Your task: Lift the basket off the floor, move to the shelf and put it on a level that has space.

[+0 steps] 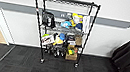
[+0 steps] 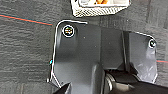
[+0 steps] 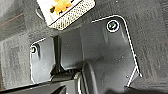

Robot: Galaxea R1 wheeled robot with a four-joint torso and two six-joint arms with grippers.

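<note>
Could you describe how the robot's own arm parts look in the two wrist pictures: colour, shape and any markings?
In both wrist views the robot shows a wide dark grey, slightly glossy plate with pale edges and rounded corners. Round fittings with light rims sit at its corners; one in the left wrist view has a yellowish centre. A dark jointed bar runs beside the plate. The end effector fingers cannot be made out.
</note>
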